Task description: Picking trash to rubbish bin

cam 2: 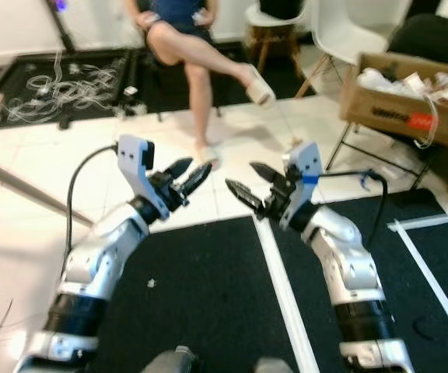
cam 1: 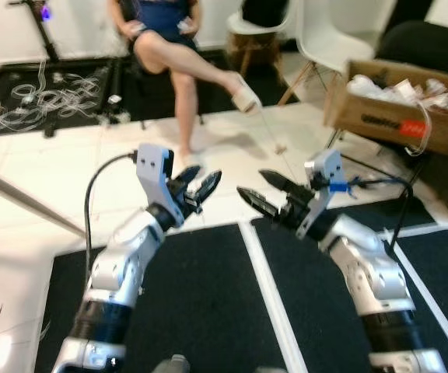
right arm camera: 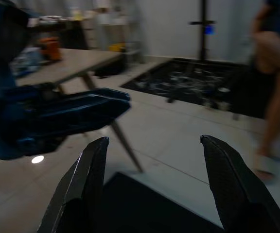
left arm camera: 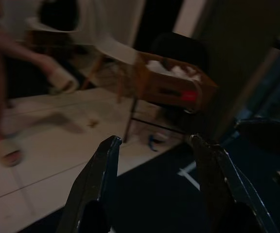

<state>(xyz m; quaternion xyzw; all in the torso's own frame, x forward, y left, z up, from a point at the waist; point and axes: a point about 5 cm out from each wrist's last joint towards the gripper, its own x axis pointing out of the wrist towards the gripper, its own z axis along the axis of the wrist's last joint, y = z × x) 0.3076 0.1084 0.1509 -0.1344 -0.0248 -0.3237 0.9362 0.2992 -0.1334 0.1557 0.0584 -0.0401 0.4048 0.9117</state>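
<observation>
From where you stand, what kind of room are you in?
Probably a lived-in home or studio room: a seated person, white chairs, a cardboard box full of trash, and black mats on white tile.

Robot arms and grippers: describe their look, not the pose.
Both arms are silver with black joint bands. The left gripper and right gripper each have two long, tapered black fingers on a white wrist block. A black cable loops off the left wrist; the right wrist carries a blue tag and its own black cable.

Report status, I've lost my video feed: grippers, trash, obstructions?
Left gripper open, empty, raised. Right gripper open, empty, facing it. Small scrap on white tile ahead. Seated person's leg beside the path.
</observation>
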